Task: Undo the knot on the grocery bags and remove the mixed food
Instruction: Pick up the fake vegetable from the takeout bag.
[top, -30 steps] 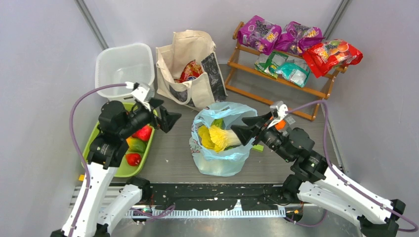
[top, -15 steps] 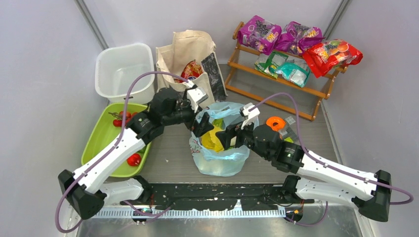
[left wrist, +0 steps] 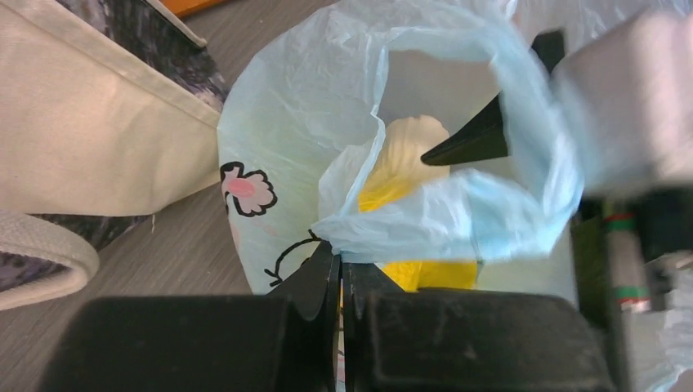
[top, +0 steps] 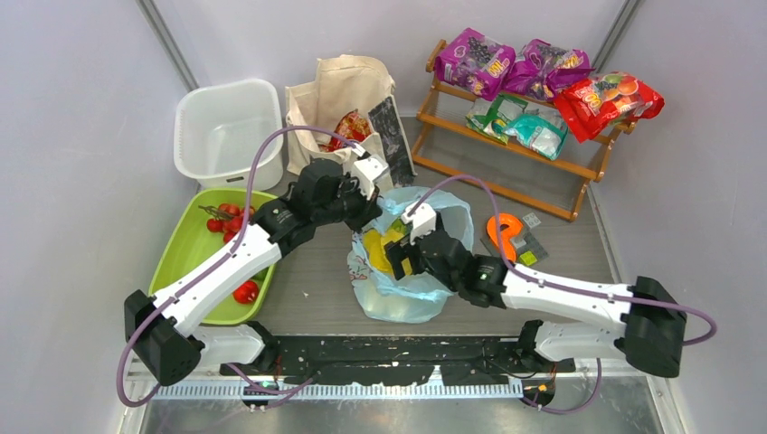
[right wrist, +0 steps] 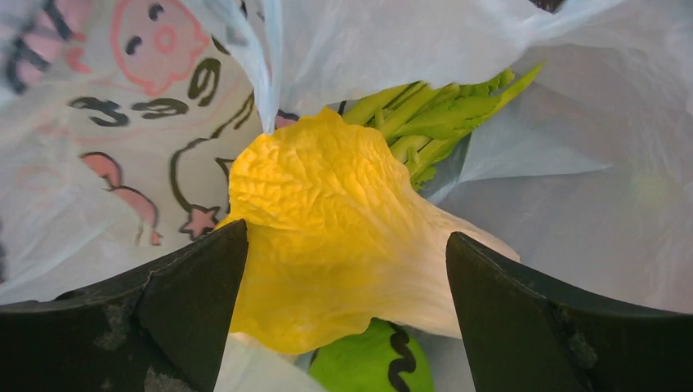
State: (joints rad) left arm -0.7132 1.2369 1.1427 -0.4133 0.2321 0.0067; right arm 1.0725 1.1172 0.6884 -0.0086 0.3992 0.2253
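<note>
The light-blue plastic bag [top: 407, 298] stands with its mouth open, and no knot shows. My left gripper [top: 371, 217] is at its far-left rim, shut on a fold of the bag's film [left wrist: 441, 220]. Inside lie a yellow vegetable [right wrist: 327, 220], green stalks [right wrist: 425, 122] and a green fruit [right wrist: 368, 359]. My right gripper [right wrist: 345, 233] is down in the bag, open, with one finger on each side of the yellow vegetable [top: 373, 258] and not closed on it. Behind the bag stands the cream canvas tote [top: 344, 99] with a red-orange packet [top: 351, 128] in it.
A white tub [top: 226, 127] stands at the back left. In front of it a green tray [top: 176, 262] holds small red fruits. The wooden rack [top: 506, 172] at the back right carries purple, teal and red packets. An orange ring-shaped thing [top: 503, 228] lies right of the bag.
My left arm swung from beside the green tray to the bag's rim and its jaws shut there. My right gripper pushed forward into the bag and opened wider.
</note>
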